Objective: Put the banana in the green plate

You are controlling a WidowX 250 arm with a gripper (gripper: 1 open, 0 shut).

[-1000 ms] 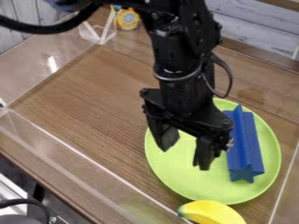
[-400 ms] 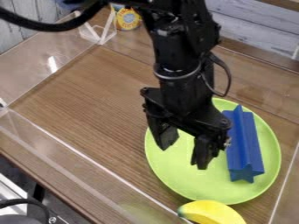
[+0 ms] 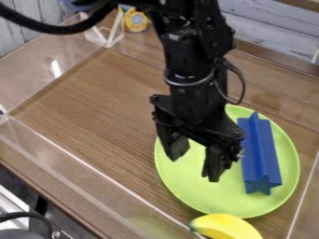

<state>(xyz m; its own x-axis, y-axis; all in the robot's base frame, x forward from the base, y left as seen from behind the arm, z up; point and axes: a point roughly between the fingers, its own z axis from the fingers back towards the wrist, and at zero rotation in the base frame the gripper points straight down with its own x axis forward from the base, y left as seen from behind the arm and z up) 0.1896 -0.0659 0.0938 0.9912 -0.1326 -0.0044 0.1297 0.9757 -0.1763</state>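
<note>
A: Where is the banana now?

B: It lies at the bottom edge of the frame, a little right of the middle, on the wooden table. It is just outside the near rim of the green plate, not on it. Only its upper yellow part is visible.

A: And what is on the plate?

B: 1 blue block, long in shape, lies on the right half of the plate.

A: How does the gripper stand?

B: It points down over the left half of the plate, in the middle of the frame. Its 2 black fingers are spread apart and released; nothing is between them. I cannot tell if the tips touch the plate.
</note>
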